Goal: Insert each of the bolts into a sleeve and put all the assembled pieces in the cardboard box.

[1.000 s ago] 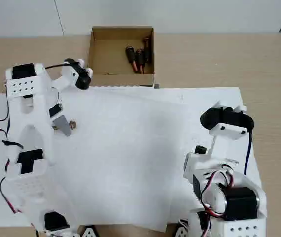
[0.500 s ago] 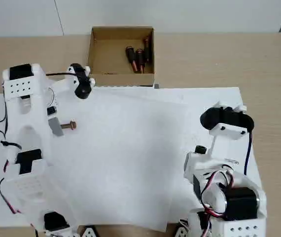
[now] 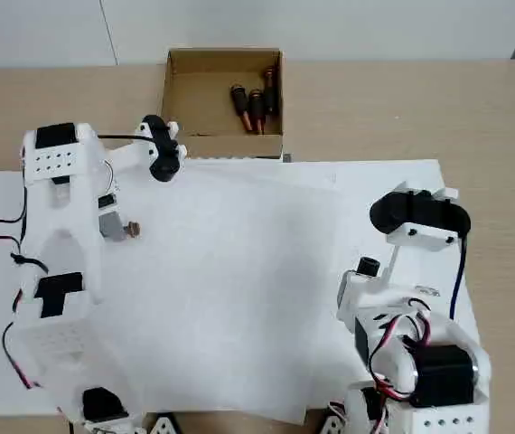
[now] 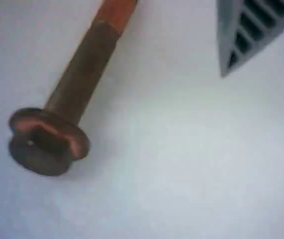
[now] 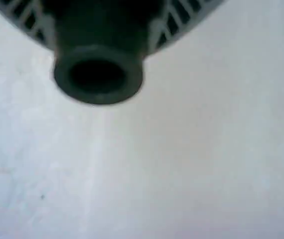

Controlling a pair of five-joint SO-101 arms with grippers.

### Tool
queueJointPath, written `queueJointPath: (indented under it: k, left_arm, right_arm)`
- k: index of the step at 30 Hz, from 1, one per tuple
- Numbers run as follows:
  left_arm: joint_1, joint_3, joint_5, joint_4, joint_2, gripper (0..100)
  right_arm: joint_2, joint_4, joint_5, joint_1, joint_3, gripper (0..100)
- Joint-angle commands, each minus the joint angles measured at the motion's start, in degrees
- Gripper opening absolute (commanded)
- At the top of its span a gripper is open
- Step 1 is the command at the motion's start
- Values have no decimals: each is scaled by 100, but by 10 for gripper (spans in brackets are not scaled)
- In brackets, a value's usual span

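The bolt point(image 4: 57, 124) lies flat on the white sheet point(image 3: 266, 271), at about nine o'clock on it. Its flanged head is just beside the left hand point(image 3: 111, 222), whose jaws stand apart, one grey finger point(image 4: 246, 35) clear of the shank. At four o'clock the right hand point(image 5: 99, 22) clamps a dark sleeve point(image 5: 98, 74). The cardboard box point(image 3: 194, 99), at twelve o'clock on the counter point(image 3: 402, 108), holds three assembled pieces point(image 3: 250, 104).

A light wooden table point(image 3: 492, 117) carried a large white paper sheet point(image 3: 257, 298) and, at the sheet's far edge, an open cardboard box point(image 3: 194, 104); a bolt point(image 3: 131, 229) lay on the sheet.
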Motion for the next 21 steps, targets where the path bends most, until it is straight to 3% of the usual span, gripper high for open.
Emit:
queueJointPath:
  k: [1,6,13,21]
  left_arm:
    - [26,84,-237,-141,-26,298]
    - [26,198,-369,-141,167,296]
    - [26,-22,-387,-264,677,183]
    - [26,-66,-378,-264,659,128]
  right_arm:
    - [-22,-101,62,-4,-255,2]
    - [-4,-110,62,-4,-255,2]
    - [-22,-101,62,-4,-255,2]
    - [-22,-101,62,-4,-237,2]
